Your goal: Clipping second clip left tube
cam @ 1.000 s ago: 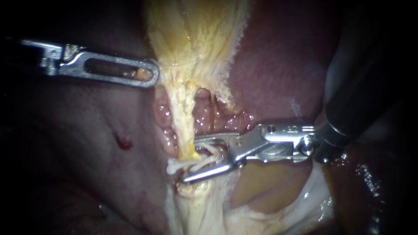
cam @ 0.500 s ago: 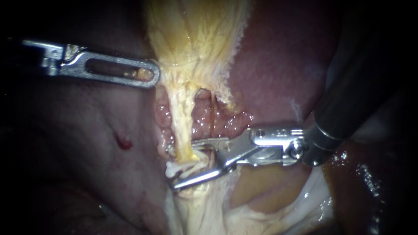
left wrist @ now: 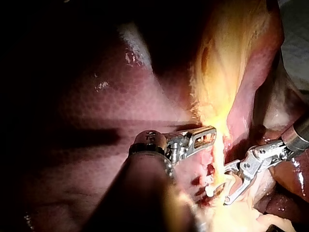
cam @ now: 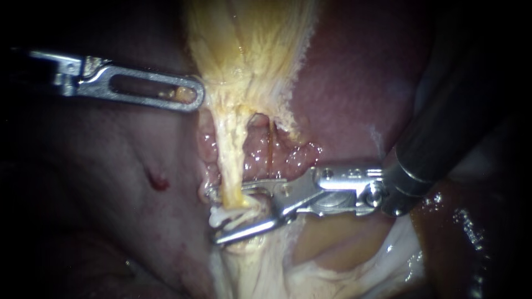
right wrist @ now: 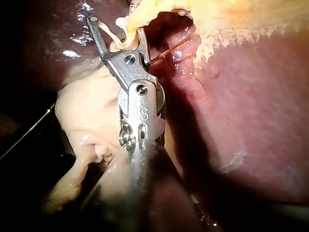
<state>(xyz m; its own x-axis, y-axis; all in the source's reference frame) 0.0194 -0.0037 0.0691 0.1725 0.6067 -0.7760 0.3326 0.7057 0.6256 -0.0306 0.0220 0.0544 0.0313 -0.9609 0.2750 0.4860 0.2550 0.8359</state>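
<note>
Nearest, the pale tissue (cam: 260, 274) at the tube's base looks unchanged. Just beyond it, the right instrument (cam: 211, 217) has slid left over the last 1 second. Its near jaw tip, which sat about level with the left tube (cam: 230, 166), now pokes out past the tube's left side, and the shaft has followed in from the right.

The 2 jaws stand apart and are not yet squeezed. They carry a white clip (cam: 238, 215) between them, touching it from both sides. The left tube runs from the gallbladder (cam: 249, 50) down to the pale tissue, and it now sits deep in that opening with the clip's legs around its near end. The right wrist view shows the same straddle.

I judge the advance to mean the clip now spans the tube's full width, so closing looks like the step that remains. (The white loops crowd together there, so I cannot tell whether another clip already sits on the tube.) A thin strand just right of the tube lies close to the jaws and could be caught.

Farther off, the left instrument (cam: 191, 95) has not moved against the tissue. Its jaws are clenched on the gallbladder's left edge, keeping the tube stretched. The liver (cam: 343, 94) lies far right, untouched.
</note>
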